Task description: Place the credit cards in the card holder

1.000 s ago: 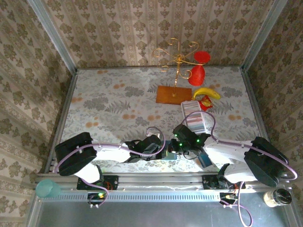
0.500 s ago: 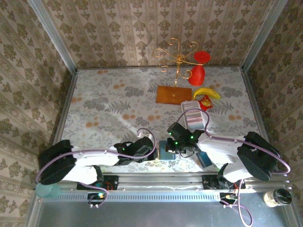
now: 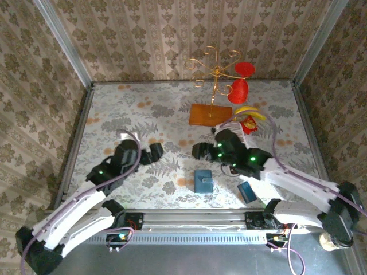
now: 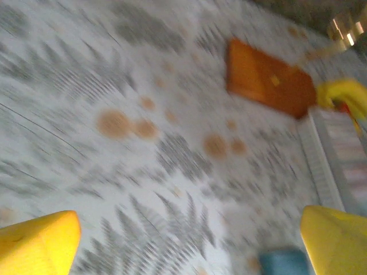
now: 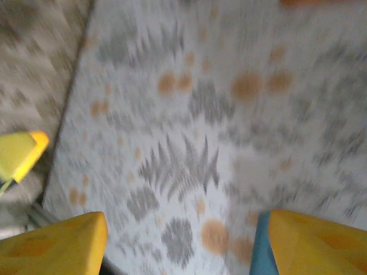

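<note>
Nearest me a thin teal-blue plastic credit card (image 3: 248, 191) lies flat on the flowered tablecloth (image 3: 132, 114), just right of the small teal-blue folding card holder (image 3: 203, 180) — light, stiff and slick, I judge, so best pinched by one edge. Beyond them my left gripper (image 3: 153, 152) and right gripper (image 3: 199, 150) both hang spread wide, nothing between the fingers; farther back the long whitish tray (image 4: 314, 160) seems to hold the pale cards (image 4: 347, 150).

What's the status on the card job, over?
Left gripper open, empty. Right gripper open, empty. Card holder flat on table between the arms, just let go. Blue card loose to its right, not in the way.
</note>
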